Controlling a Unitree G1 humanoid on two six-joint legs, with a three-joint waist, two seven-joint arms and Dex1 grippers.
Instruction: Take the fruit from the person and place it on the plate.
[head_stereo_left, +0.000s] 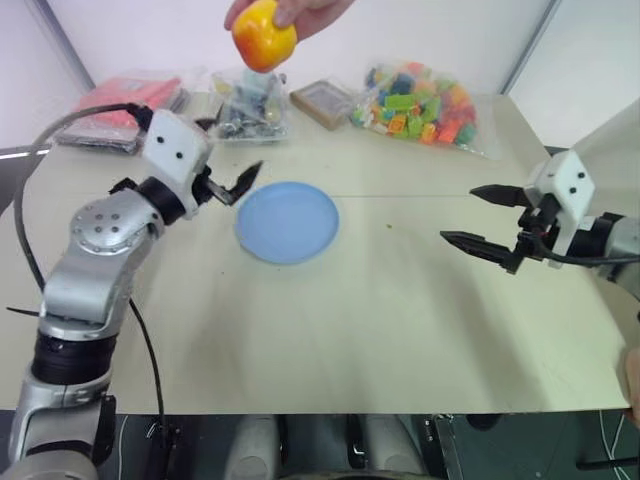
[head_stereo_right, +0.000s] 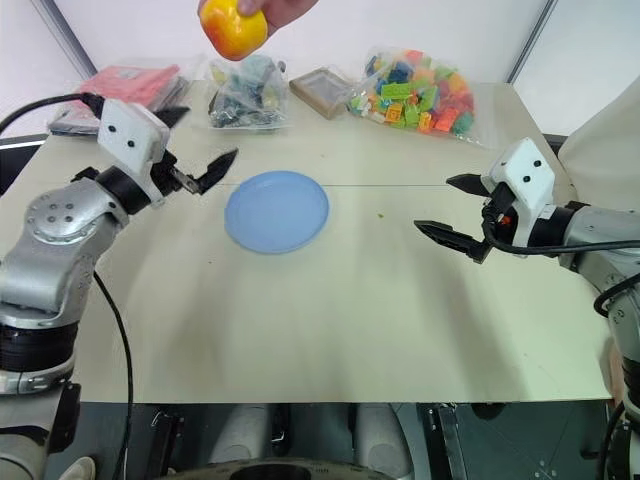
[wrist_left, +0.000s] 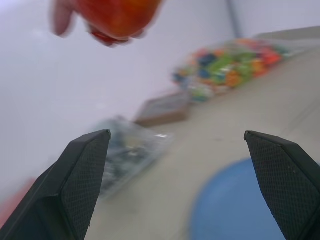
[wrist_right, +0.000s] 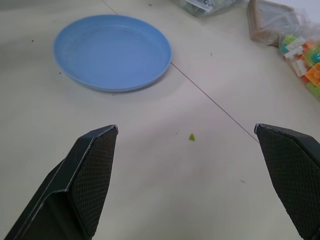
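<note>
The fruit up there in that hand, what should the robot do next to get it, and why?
Probably raise the left tool toward the fruit. The person's hand holds it above the table's far side, the left tool is open and nearest, and the plate holds nothing.

You are looking at a lab test bench: a plain beige table (head_stereo_left: 400, 330) against bare white wall panels (head_stereo_left: 420, 40), with bagged props along its far edge, including multicoloured blocks (head_stereo_left: 425, 105) and dark small parts (head_stereo_left: 250, 105).

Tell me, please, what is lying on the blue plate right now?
Nothing: the plate is bare. The fruit is in the person's hand, held above the table's far side.
</note>
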